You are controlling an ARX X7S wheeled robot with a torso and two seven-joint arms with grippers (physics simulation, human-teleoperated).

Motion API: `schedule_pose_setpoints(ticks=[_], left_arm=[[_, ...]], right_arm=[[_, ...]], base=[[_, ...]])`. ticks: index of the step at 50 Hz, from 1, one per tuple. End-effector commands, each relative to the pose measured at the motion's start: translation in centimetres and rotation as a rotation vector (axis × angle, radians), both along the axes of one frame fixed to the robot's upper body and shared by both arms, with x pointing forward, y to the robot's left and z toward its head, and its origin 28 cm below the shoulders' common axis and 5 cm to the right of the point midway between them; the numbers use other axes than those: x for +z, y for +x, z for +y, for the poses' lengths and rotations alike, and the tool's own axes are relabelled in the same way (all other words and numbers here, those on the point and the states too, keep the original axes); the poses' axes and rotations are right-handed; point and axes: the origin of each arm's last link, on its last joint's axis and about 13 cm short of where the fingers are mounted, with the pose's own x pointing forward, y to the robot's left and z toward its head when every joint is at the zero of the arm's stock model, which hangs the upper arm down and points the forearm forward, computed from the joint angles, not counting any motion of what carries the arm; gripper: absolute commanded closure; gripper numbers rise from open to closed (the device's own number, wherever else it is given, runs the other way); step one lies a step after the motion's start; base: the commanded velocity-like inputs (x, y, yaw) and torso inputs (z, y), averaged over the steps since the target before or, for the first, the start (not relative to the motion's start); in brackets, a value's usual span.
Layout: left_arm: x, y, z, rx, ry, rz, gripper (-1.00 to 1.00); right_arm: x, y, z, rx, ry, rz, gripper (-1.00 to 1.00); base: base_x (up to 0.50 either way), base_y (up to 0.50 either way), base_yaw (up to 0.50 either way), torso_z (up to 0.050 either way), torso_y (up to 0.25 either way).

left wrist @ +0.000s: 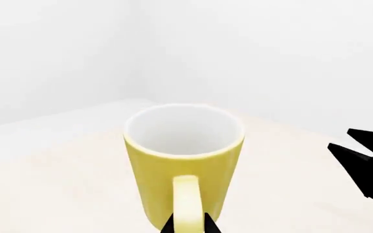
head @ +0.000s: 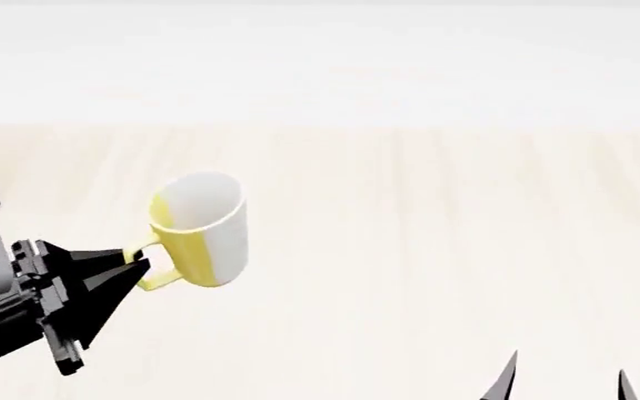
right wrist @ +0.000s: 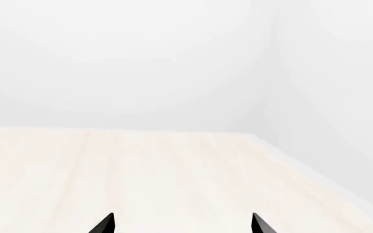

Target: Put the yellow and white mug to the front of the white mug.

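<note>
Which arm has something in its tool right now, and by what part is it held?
The left tool grips the yellow and white mug by its yellow handle. The right tool is open and holds nothing.

The counter (head: 432, 250) is a pale, light wood surface with a faint lengthwise grain. Plain white walls (right wrist: 141, 58) rise behind it and meet at a corner (right wrist: 274, 73). Lighting is soft and even, without hard shadows.

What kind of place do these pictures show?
Probably a bare simulated test room: a pale wood-grain table, plain white walls, and one yellow and white mug held by the left gripper.
</note>
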Motion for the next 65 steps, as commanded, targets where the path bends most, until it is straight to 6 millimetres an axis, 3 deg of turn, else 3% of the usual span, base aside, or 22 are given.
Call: schedule_pose_setpoints(ticks=[1,14,26,34,65], left_arm=[[1.9,1.8,-1.2,-0.184,-0.049,-0.011,1.0],[1.6,1.7,-5.4,-0.325,-0.003,-0.059,1.0],[1.4,1.2,-5.7,-0.313,-0.044,-0.093,1.0],[-0.2,0.6,-5.9,-0.295,0.043,-0.098,1.0],[-6.2,-0.1,-6.4,-0.279,0.061,-0.024,1.0]], right_arm=[[-0.2,0.1,0.1,0.001,-0.004,0.005,-1.0],[0.2,-0.2,-0.1,-0.001,0.002,-0.005,-1.0],[0.3,-0.3,-0.1,0.002,0.005,-0.011,-1.0],[0.4,-0.3,0.0,0.003,0.006,-0.013,-1.0],[0.6,-0.5,-0.1,0.008,0.005,-0.019,-1.0]], base=[[0.0,0.0,0.0,0.0,0.0],[0.0,0.0,0.0,0.0,0.0],[0.0,0.0,0.0,0.0,0.0],[0.0,0.0,0.0,0.0,0.0],[0.0,0.0,0.0,0.0,0.0]])
